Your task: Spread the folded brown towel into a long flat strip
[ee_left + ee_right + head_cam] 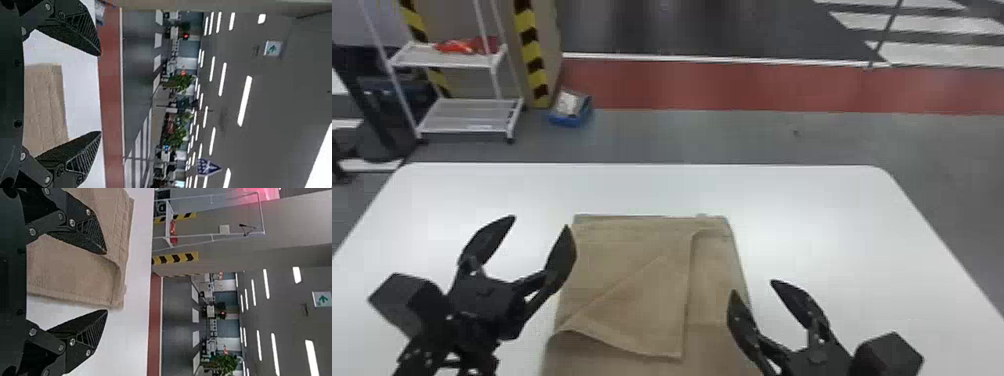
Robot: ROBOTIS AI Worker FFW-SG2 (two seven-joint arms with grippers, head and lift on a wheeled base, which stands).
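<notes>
Brown towel lying in layers on your desk

So here's what you've got. The towel sits around the middle of the desk, folded, with its near part running out of the bottom of the head view. It's a soft, matte cloth, kinda sandy brown. The top layer has a long straight edge on the right side, and a slanted crease cuts across it, making a wedge-shaped flap with a slightly curved hem near you. Right of that there's a narrower strip of the layer underneath, and the far right corner is a bit rounded. In the right wrist view you can make out a fine nubby weave, plus a band of small checks near the far edge.

Your left gripper hangs by the towel's far left side, fingers wide apart, nothing between them. They're black, flat and pointed like leaves, and the left wrist view shows ridges on their sides. Your right gripper is over by the towel's right edge, also spread with nothing pinched. One of its fingers overlaps the cloth in view, but I can't tell if it's touching.

The desk is smooth, white and round-cornered. Past it you've got gray floor with a red band, a thin-framed white rack, and a blue box near some yellow-and-black striping.
</notes>
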